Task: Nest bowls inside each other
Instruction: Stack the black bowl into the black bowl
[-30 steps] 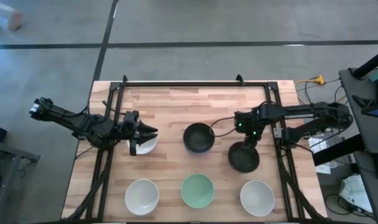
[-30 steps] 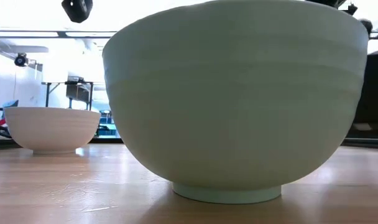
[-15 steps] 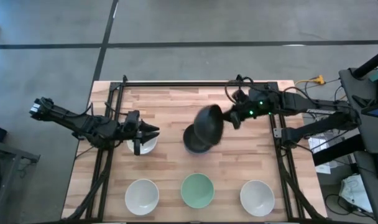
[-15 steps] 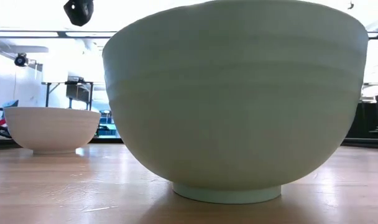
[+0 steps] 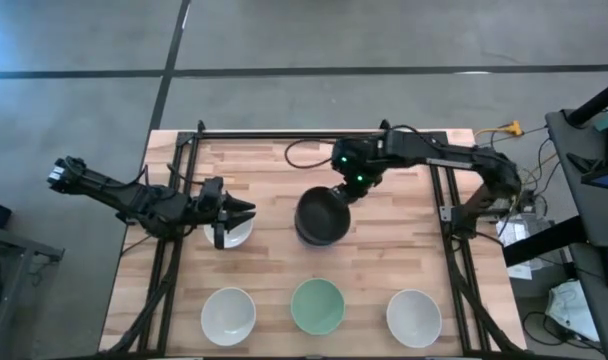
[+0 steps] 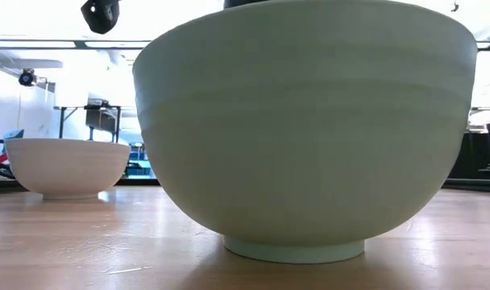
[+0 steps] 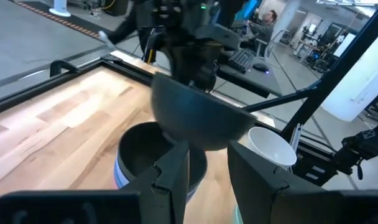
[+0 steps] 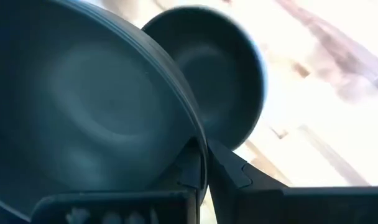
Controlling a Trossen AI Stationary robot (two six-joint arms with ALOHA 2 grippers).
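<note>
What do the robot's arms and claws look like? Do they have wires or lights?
Both arms are dark and thin, with joints. The right arm has a black cable looping off it and a small green light near its claw. The left claw ends in two dark, flat, pointed fingers.

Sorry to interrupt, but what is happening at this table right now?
The right gripper is shut on a black bowl's rim, holding it above the black bowl stack at mid-table, not yet nested. The left gripper waits over a white bowl. Two white bowls and a mint green bowl stand along the front.
</note>
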